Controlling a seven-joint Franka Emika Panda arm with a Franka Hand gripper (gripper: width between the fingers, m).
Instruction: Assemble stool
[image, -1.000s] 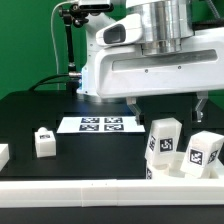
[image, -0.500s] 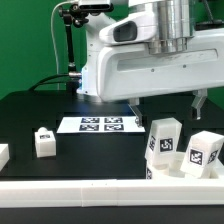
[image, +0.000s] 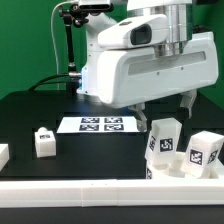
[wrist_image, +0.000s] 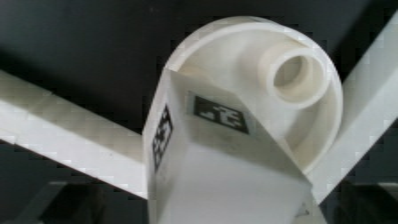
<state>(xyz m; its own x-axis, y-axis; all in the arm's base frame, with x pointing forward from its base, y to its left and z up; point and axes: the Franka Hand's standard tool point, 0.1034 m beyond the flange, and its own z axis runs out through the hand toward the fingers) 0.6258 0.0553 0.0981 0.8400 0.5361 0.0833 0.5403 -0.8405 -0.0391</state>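
Observation:
My gripper (image: 165, 112) hangs just above a standing white tagged stool leg (image: 162, 140) at the front of the exterior view's right. Its two fingers stand wide apart with nothing between them. A second leg (image: 205, 152) stands right of the first. A smaller white leg block (image: 43, 141) sits at the left, and another white part (image: 3, 153) is cut off at the left edge. In the wrist view a white tagged leg stands between the jaws, in a separate white part with a rounded end and a round socket. The round seat shows under the two standing legs in the exterior view.
The marker board (image: 98, 124) lies on the black table behind the legs. A long white border rail (image: 110, 195) runs along the front, and rails (wrist_image: 54, 125) also show in the wrist view. A black stand (image: 68, 45) rises at the back.
The hand has turned and shifted slightly toward the exterior view's left over the two right-hand legs. The parts on the table have not moved.

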